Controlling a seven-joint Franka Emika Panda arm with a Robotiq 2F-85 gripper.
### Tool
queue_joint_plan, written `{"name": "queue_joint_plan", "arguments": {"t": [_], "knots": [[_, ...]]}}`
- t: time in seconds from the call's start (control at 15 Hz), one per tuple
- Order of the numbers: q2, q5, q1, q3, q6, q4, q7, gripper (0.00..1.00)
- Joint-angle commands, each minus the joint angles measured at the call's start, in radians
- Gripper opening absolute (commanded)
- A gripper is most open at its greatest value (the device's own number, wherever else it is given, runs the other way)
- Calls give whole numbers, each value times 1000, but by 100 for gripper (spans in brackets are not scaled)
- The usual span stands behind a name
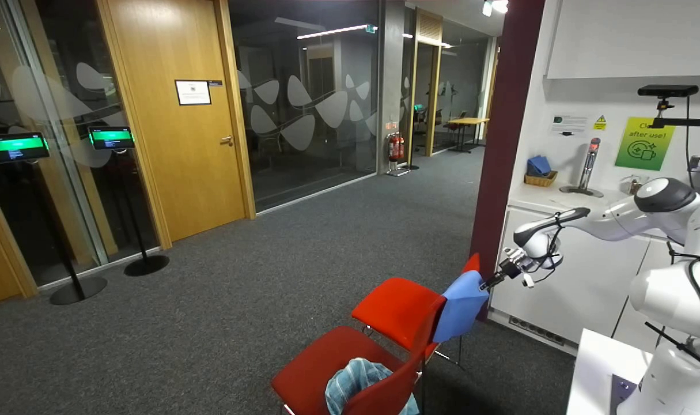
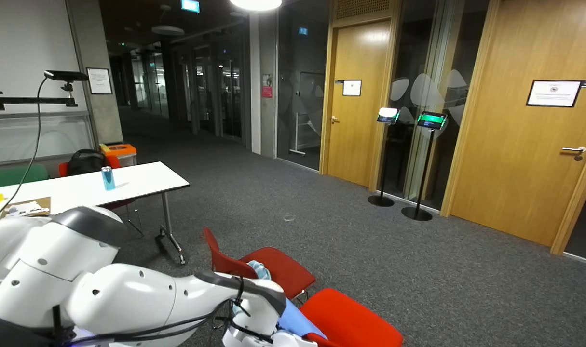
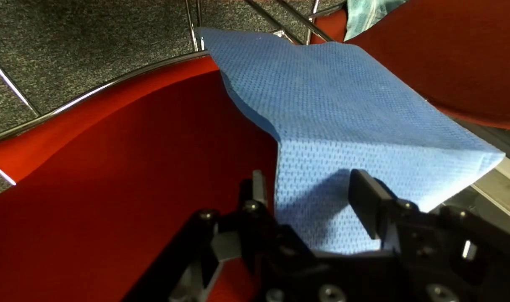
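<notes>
A plain light-blue cloth (image 1: 459,305) hangs over the backrest of a bright red chair (image 1: 398,310). The cloth also shows in an exterior view (image 2: 296,319), partly hidden by the arm, and fills the middle of the wrist view (image 3: 330,96). My gripper (image 3: 307,180) is partly open and closing, its fingers set apart. In the wrist view one finger lies over the red chair beside the cloth's edge, the other over the cloth. In an exterior view the gripper (image 1: 485,286) is at the cloth's upper edge; whether it touches is unclear.
A darker red chair (image 1: 332,354) stands beside it with a blue-white patterned cloth (image 1: 354,377) on it. White cabinets and a counter (image 1: 557,199) stand behind the arm. A white table (image 2: 143,180) carries a blue can (image 2: 108,178). Two screen stands (image 2: 420,164) are near the doors.
</notes>
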Motion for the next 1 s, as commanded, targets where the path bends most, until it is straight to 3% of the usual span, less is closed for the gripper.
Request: {"name": "queue_joint_plan", "arguments": {"t": [0.0, 0.27, 0.93], "knots": [[-15, 39, 13, -6, -27, 12, -42, 27], [-14, 38, 21, -8, -30, 15, -41, 0], [-63, 33, 14, -7, 19, -38, -38, 0]]}}
